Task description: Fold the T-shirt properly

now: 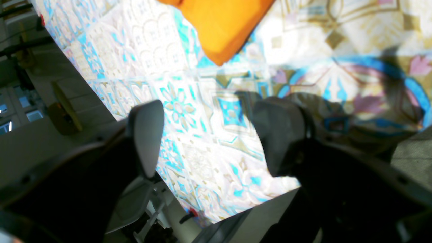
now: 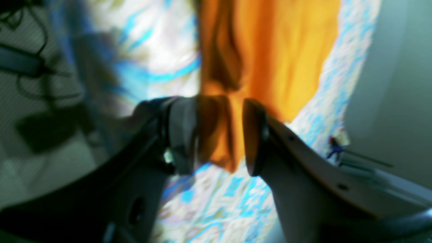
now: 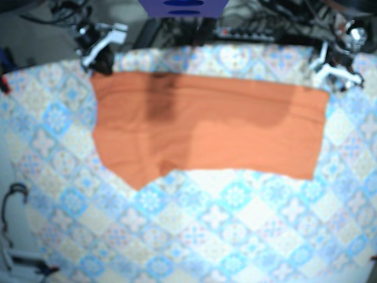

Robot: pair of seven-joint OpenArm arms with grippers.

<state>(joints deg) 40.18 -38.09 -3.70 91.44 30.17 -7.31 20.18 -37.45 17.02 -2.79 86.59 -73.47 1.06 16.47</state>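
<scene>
A tablecloth (image 3: 218, 224) with blue and yellow tile shapes covers the whole table. Black cables (image 3: 259, 26) lie in a heap past its far edge. Bright light falls on the cloth, and a grey floor (image 3: 35, 41) shows beside it.

A blue-and-beige patterned tablecloth (image 3: 235, 236) spreads beneath the left end effector (image 1: 212, 111); tangled cables (image 3: 265, 26) lie behind it.
</scene>
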